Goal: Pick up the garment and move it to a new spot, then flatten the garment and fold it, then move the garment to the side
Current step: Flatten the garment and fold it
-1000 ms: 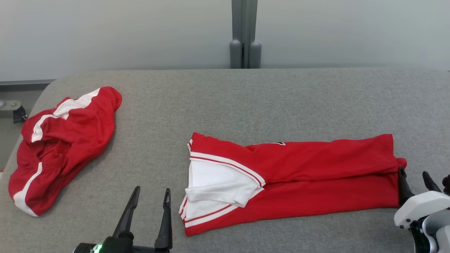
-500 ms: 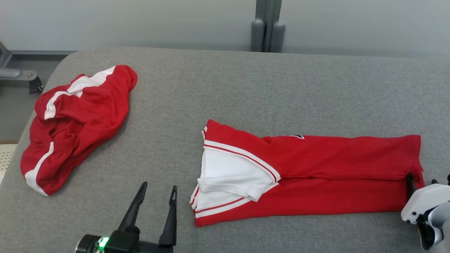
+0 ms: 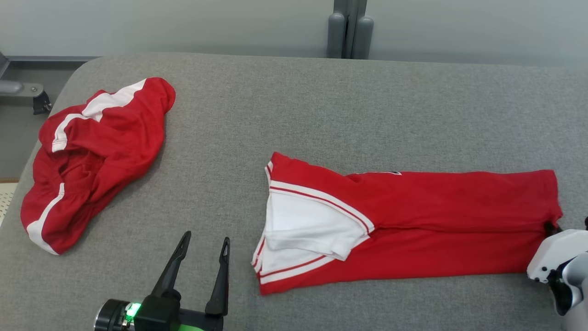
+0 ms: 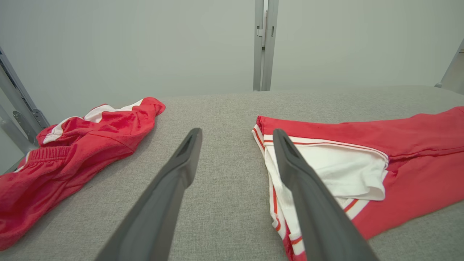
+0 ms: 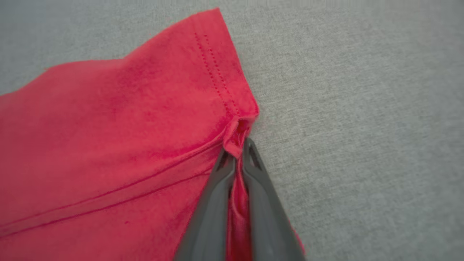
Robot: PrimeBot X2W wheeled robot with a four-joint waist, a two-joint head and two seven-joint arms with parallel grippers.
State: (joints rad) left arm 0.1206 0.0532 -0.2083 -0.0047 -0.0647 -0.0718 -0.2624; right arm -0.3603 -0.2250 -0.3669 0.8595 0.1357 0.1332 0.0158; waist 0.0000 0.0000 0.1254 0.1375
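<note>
While our left end effector sits spread at seven o'clock, our right end effector pinches the hem of the folded red garment, which lies from centre toward four o'clock on the grey bench.

Pinched between the right gripper's matt, dark, plastic-looking fingers, the garment is soft, matt red knit cloth with a stitched hem. Under the fingers the table is covered in coarse grey woven fabric. Left of the left gripper's fingers, a second garment has a faint sheen.
</note>
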